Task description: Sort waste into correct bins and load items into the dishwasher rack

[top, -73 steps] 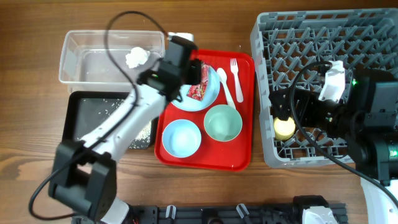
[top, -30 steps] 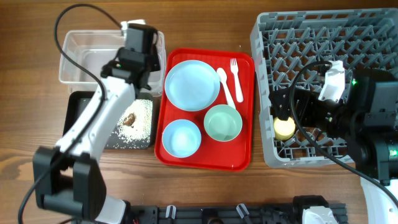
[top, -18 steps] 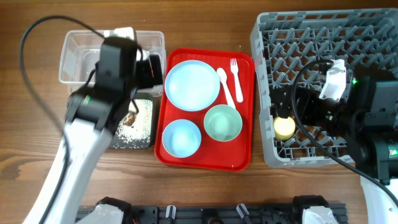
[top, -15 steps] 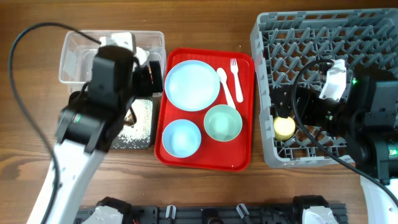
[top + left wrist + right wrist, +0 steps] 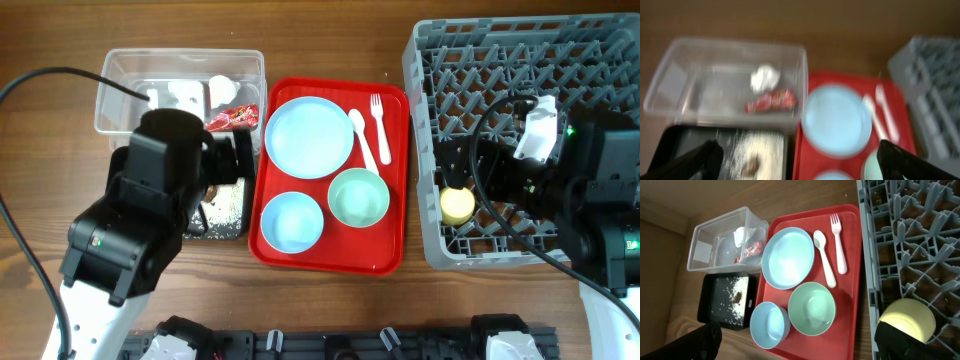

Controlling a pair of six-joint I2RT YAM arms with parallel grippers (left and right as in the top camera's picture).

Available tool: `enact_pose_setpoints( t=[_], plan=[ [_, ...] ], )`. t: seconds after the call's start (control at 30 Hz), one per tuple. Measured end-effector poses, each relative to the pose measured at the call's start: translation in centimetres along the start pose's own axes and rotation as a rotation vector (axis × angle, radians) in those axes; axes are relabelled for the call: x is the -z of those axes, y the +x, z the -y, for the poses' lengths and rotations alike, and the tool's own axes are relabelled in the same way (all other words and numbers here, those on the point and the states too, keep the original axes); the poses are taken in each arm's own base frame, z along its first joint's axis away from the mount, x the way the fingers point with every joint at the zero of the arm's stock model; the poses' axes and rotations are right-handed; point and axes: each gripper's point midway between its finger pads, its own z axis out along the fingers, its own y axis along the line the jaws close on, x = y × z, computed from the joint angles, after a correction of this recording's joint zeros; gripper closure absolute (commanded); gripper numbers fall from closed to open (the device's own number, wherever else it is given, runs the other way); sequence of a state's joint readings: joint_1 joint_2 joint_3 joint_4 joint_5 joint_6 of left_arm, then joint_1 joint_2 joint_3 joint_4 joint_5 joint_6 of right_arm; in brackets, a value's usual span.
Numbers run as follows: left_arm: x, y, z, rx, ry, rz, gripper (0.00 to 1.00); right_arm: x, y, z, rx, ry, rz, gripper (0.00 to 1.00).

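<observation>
**Plate sits on the red tray**

Wrapper lies in the clear tub, cup in the rack. We see left fingers and right fingers wide apart, empty. If pinched at its rim, the plate could slip.

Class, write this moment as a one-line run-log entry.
left gripper open | right gripper open | wrapper, tissue in clear tub | yellow cup in rack | plate on red tray
</observation>
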State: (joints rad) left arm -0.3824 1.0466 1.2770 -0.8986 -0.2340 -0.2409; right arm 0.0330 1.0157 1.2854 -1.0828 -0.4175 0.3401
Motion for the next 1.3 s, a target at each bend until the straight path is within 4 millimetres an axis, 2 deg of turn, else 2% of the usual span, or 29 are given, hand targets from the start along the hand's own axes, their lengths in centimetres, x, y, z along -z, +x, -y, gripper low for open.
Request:
enact_pose_setpoints(
  t=[0.13, 0.2, 0.3, 0.37, 0.57, 0.67, 0.77, 0.93, 1.07, 1.13, 1.3],
  plan=[
    [1.0, -4.2, -1.2, 0.059, 0.016, 0.26, 0.0, 0.0, 0.0, 0.0, -0.003, 0.0, 0.001, 0.0],
    [1.9, -4.6, -2.7, 0.089, 0.013, 0.362, 0.0, 0.0, 0.0, 0.0, -0.003, 0.002, 0.001, 0.0],
    [2.8, -3.4, -4.9, 0.125, 0.003, 0.469, 0.0, 0.0, 0.0, 0.1, -0.003, 0.003, 0.001, 0.0],
    [3.1, -1.5, -6.0, 0.135, 0.003, 0.511, 0.0, 0.0, 0.0, 0.1, -0.003, 0.003, 0.001, 0.0],
    [4.5, 2.4, -7.7, 0.152, -0.003, 0.634, 0.0, 0.0, -0.1, 0.0, -0.003, 0.003, 0.003, 0.0],
    [4.5, 4.4, -8.2, 0.153, 0.002, 0.686, 0.0, 0.0, 0.0, 0.1, -0.003, 0.003, 0.002, 0.0],
    [3.5, 6.1, -8.5, 0.151, 0.01, 0.722, 0.0, 0.0, -0.1, 0.0, -0.002, 0.002, 0.004, 0.0],
    [-0.4, 10.1, -8.2, 0.133, 0.057, 0.683, 0.0, 0.0, -0.1, 0.0, -0.002, 0.002, 0.003, 0.0],
    [-2.1, 11.3, -8.0, 0.125, 0.08, 0.689, 0.0, 0.0, -0.1, 0.0, -0.002, 0.003, 0.004, 0.0],
    [-3.3, 12.5, -8.1, 0.127, 0.077, 0.652, 0.0, 0.0, -0.1, 0.0, -0.002, 0.002, 0.003, 0.0],
    [-4.0, 13.4, -8.1, 0.128, 0.077, 0.613, 0.0, 0.0, -0.1, 0.0, -0.002, 0.003, 0.004, 0.0]
  ],
)
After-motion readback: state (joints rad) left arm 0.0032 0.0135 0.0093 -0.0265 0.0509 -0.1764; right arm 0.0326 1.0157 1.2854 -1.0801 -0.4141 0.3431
